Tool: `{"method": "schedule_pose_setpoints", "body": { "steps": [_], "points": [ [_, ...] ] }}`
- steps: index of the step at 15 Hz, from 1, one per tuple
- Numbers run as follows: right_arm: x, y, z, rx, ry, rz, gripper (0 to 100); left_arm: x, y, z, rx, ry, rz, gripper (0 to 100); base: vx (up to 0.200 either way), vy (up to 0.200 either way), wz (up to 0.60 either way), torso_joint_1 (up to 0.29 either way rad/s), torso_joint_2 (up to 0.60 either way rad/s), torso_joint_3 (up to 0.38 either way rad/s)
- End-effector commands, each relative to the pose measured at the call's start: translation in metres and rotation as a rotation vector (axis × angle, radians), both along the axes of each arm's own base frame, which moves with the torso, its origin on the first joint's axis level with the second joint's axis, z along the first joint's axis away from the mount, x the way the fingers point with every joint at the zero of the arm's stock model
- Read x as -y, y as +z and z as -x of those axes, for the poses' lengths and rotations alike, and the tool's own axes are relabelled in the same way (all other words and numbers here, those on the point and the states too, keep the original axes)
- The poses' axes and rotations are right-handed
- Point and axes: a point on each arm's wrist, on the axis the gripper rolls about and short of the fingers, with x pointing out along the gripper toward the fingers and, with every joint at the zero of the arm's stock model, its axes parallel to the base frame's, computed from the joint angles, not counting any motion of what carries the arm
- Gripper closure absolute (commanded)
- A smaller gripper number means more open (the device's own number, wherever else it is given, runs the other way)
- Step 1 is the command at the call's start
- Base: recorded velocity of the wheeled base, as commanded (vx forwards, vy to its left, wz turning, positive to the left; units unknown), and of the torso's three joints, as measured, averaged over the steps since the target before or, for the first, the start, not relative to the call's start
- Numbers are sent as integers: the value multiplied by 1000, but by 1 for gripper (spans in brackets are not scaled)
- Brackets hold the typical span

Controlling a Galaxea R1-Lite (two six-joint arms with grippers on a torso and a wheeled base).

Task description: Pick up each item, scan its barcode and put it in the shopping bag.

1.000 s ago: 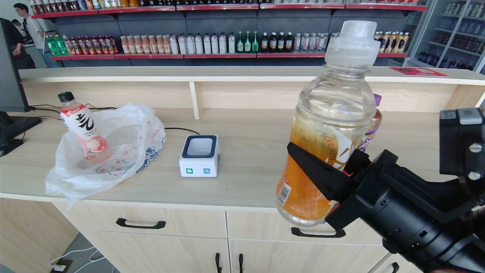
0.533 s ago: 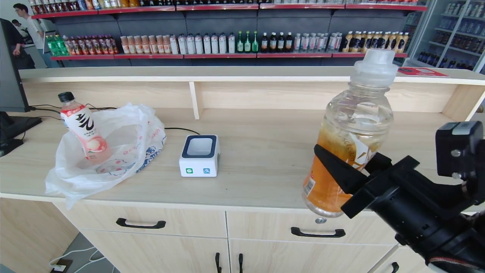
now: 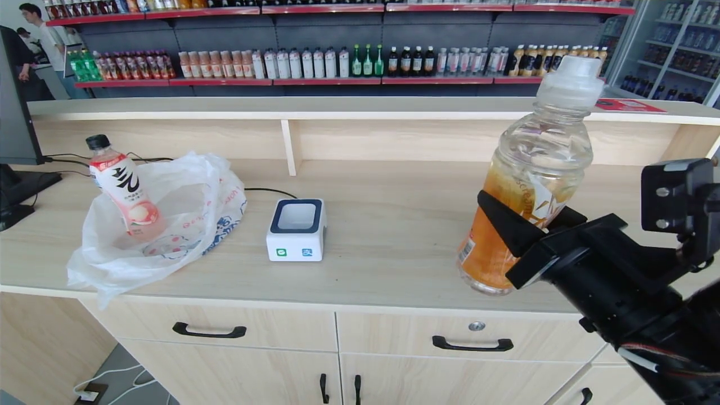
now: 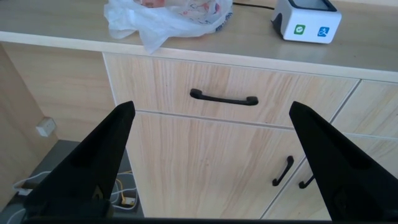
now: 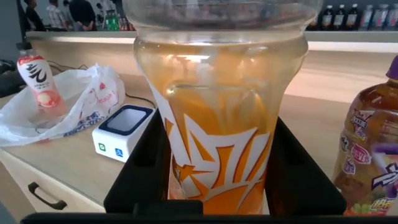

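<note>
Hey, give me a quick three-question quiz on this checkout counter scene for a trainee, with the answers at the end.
1. True or false: the pink bottle sits in the shopping bag.
2. What is the right tool holding? A) a can B) an orange drink bottle C) nothing
3. Fill in: the left tool is ___ (open or shut).
Key: 1 true; 2 B; 3 open.
</note>
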Motion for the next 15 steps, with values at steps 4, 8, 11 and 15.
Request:
{"method": "schedule_pose_setpoints", "body": {
  "steps": [4,8,11,15],
  "points": [
    [-4,-3,-4,-14,2,4,100,0,0,0,0,0,0,0,-50,0,0,5,3,-1],
    [-6,-4,-7,-15,3,1,100,0,0,0,0,0,0,0,0,50,0,3,2,1],
    [-9,-2,-9,-10,3,-4,100,0,0,0,0,0,0,0,0,200,0,-6,6,6],
    [-11,-2,-12,-10,3,-4,100,0,0,0,0,0,2,0,0,200,0,4,6,5]
  ]
}}
